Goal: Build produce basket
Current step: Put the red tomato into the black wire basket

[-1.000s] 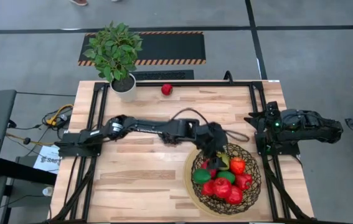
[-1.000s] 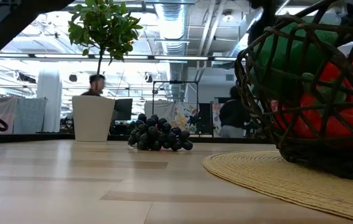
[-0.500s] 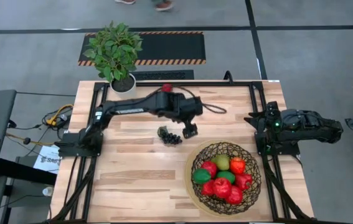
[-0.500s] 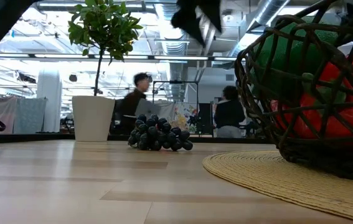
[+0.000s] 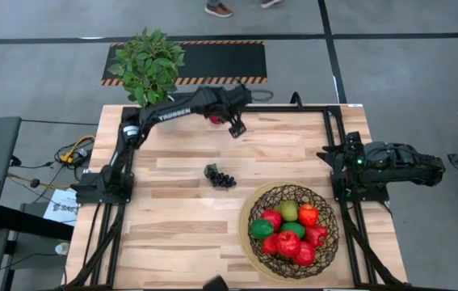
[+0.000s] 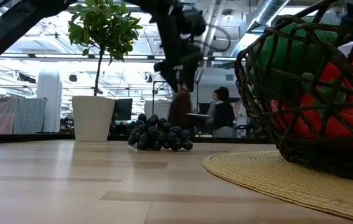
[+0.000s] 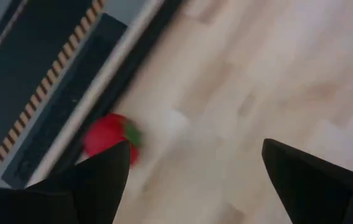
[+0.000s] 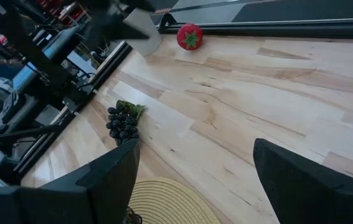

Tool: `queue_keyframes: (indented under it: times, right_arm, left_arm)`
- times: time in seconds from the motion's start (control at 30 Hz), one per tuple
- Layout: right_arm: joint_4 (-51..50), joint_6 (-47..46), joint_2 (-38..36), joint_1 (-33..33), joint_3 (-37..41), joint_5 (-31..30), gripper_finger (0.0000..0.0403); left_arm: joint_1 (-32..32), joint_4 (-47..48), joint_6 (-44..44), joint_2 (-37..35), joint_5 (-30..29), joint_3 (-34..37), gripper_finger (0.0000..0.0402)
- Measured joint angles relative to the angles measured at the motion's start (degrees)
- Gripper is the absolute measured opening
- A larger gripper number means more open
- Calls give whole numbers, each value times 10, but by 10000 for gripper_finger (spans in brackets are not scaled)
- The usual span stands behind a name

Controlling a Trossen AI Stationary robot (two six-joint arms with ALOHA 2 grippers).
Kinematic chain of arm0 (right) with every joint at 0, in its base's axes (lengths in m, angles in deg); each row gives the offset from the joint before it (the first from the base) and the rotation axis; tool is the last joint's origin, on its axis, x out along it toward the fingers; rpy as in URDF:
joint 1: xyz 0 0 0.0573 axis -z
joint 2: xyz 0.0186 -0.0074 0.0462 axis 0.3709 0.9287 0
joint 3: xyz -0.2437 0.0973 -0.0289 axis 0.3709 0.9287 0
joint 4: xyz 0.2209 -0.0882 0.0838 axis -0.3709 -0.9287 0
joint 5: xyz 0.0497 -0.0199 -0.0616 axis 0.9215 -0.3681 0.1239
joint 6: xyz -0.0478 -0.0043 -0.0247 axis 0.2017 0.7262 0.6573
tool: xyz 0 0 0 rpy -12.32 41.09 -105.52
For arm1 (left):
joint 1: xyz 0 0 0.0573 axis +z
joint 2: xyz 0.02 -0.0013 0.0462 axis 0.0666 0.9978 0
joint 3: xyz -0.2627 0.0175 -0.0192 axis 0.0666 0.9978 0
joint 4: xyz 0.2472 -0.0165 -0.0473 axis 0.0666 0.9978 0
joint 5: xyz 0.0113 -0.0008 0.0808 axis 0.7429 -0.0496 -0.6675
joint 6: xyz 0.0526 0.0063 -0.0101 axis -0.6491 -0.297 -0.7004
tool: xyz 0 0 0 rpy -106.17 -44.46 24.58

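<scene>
My left end effector (image 5: 236, 128) hung over the far edge of the light wooden tabletop (image 5: 180, 234), its two dark fingers (image 7: 95, 186) spread wide and holding nothing. A small red round toy fruit with a green top (image 5: 215, 118) lay just beside it on the tabletop, close to the black frame rail; in the left wrist view the same fruit (image 7: 106, 135) showed partly behind one finger, and I could not tell whether it was touched.

The bunch of dark toy grapes with a green stem (image 5: 220, 177) lay alone near the middle of the tabletop, apart from the round dark brown wire-mesh basket with a tan rim (image 5: 327, 239). The basket stood on the near right part of the tabletop and held red, green and orange toy fruits (image 5: 290, 234).

My right end effector (image 8: 195, 180) waited at the right edge of the tabletop, fingers spread and empty
</scene>
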Motion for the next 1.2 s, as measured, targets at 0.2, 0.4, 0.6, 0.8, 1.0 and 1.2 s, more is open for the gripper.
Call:
queue_keyframes:
  times: [0.2,0.4,0.6,0.8,1.0,1.2]
  right_arm:
    - [0,0,0,0,0,-8,333]
    - [0,0,0,0,0,-10,333]
    - [0,0,0,0,0,-10,333]
    - [0,0,0,0,0,-11,333]
    - [0,0,0,0,0,-11,333]
    - [0,0,0,0,0,-11,333]
  left_arm:
    - [64,-76,-7,0,-2,48,348]
    - [94,-124,-30,0,-2,100,348]
    - [112,-165,-38,0,15,151,348]
    - [123,-193,-27,1,28,193,348]
    - [124,-215,-27,0,35,221,348]
    - [124,-212,-21,0,34,232,348]
